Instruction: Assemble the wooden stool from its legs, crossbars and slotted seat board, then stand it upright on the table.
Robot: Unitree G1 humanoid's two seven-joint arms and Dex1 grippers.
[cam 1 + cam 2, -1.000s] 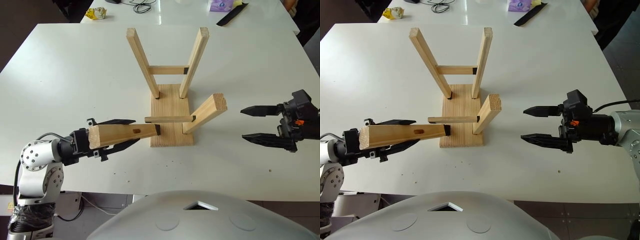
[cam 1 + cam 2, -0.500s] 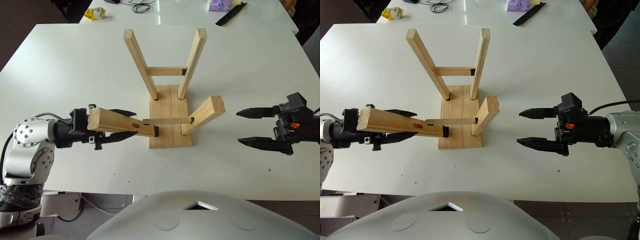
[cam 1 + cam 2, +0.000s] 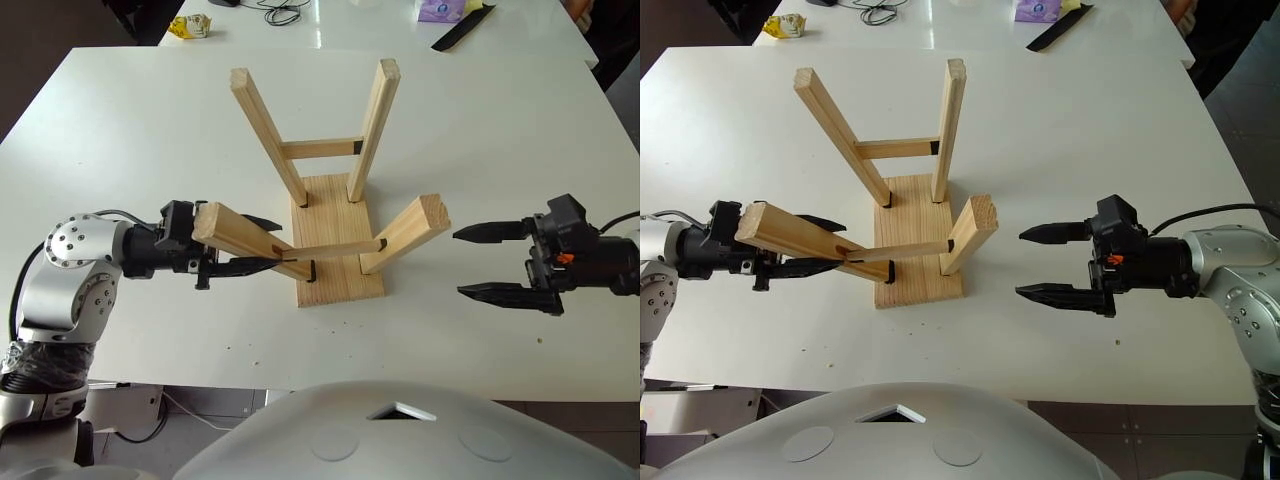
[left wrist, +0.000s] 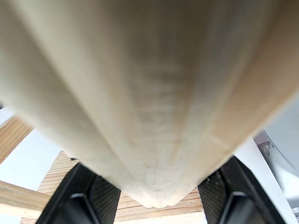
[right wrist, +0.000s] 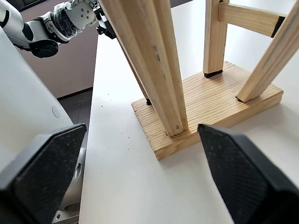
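The left jaws are pinching the loose leg (image 3: pixel 228 230), tilted at the seat board's (image 3: pixel 340 288) corner on the tabletop (image 3: pixel 120 130); I'd be swinging it upright, keeping the crossbar (image 3: pixel 335 248) lined with its notch. The right jaws are waiting, spread.

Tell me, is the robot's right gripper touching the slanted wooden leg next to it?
Apart. The right eye view shows a strip of white table between the open right gripper and the slanted leg.

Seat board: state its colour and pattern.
The seat board is pale natural wood with fine parallel grain lines, clearest in the right wrist view.
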